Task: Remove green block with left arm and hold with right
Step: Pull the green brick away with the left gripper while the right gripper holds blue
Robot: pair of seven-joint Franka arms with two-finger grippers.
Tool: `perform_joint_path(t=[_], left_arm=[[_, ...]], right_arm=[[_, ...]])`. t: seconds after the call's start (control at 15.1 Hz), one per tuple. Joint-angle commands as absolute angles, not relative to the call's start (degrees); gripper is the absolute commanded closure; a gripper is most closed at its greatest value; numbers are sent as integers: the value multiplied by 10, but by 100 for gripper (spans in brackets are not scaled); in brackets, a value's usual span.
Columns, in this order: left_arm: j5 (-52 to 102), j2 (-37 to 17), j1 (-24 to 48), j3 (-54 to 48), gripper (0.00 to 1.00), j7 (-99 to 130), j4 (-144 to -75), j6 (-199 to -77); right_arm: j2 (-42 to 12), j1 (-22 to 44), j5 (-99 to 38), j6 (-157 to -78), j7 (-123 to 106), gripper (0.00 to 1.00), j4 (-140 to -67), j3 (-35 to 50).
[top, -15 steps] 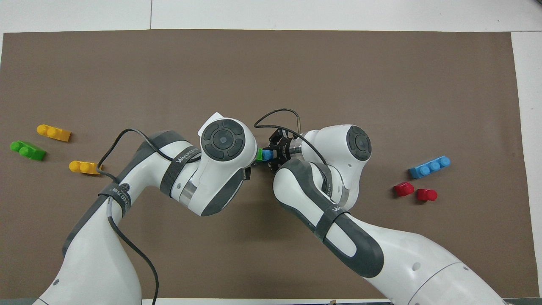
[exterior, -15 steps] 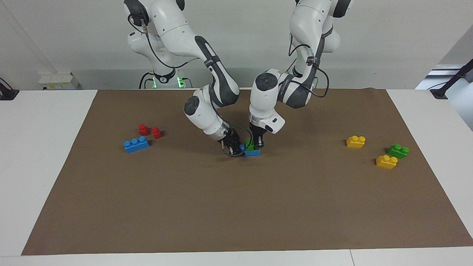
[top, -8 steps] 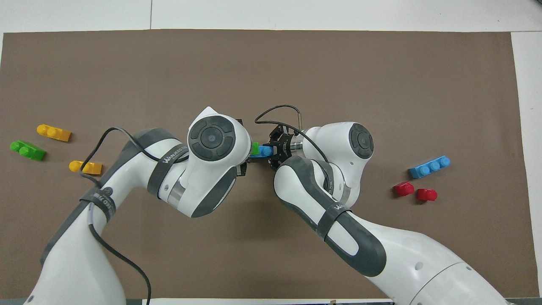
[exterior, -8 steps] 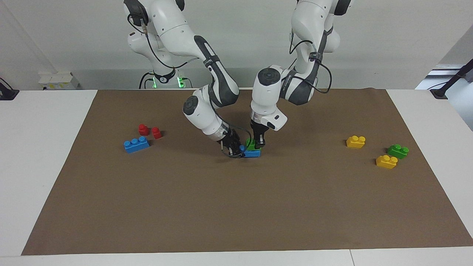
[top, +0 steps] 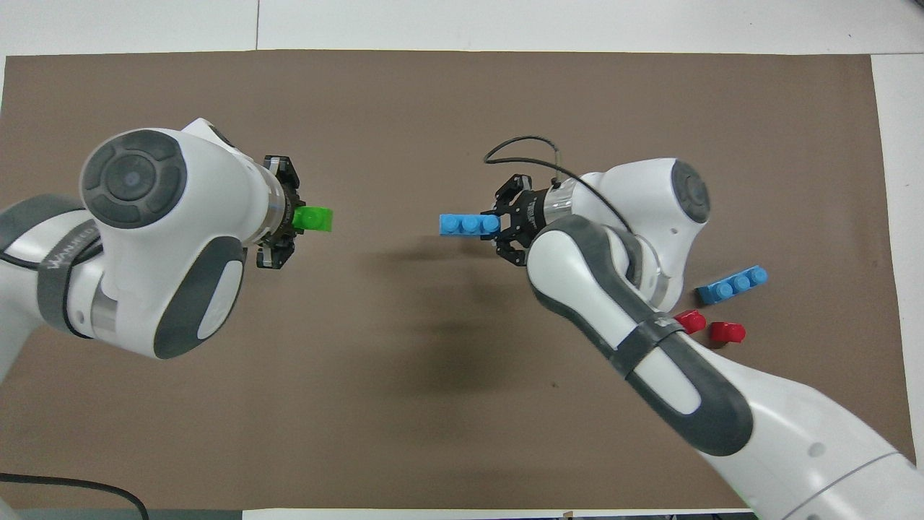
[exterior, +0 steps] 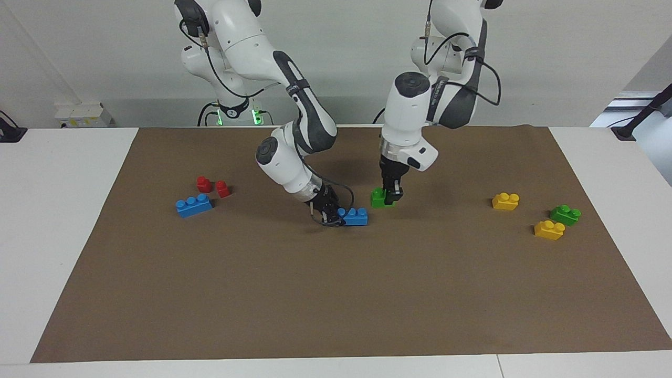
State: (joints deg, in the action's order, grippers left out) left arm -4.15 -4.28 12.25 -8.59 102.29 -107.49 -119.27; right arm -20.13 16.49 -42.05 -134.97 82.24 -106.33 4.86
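Inventory as I see it from my station, starting nearest the robots and working outward.

1. Two red pieces, on the brown mat toward the right arm's end of the table, side by side and slightly apart.
2. Green block, two-stud, gripped at one end by the left gripper, fingers clenched on it. I have it raised over the mat's middle, clear of the blue brick it is separated from. In the overhead view the green block sticks out sideways from the left gripper.
3. Loose blue brick, three studs, just beside the red pieces and a little farther from the robots.
4. Yellow brick, toward the left arm's end.
5. Held blue brick, three studs, clamped at one end by the right gripper, fingers closed on it. It is raised clear of the mat. Overhead, this blue brick points away from the right gripper toward the green block, with a clear gap between the two bricks.
6. Second green brick, near the mat's edge at the left arm's end.
7. Second yellow brick, just beside that green one, farthest out.
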Motion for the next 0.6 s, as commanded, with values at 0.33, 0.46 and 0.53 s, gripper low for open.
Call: perform_joint_path(t=[0.33, 0.46, 0.53], left_arm=[[23, -64, -52, -88, 100, 681, -1088, -1204], [23, -83, -68, -87, 100, 632, -1088, -1222], [23, -93, -78, -87, 100, 615, -1088, -1233]], right_arm=[[-141, -93, -314, -1117, 610, 100, -1048, 53], [-132, -126, -311, -1120, 578, 100, -1082, 52], [-133, -138, -305, -1122, 556, 100, -1093, 52]])
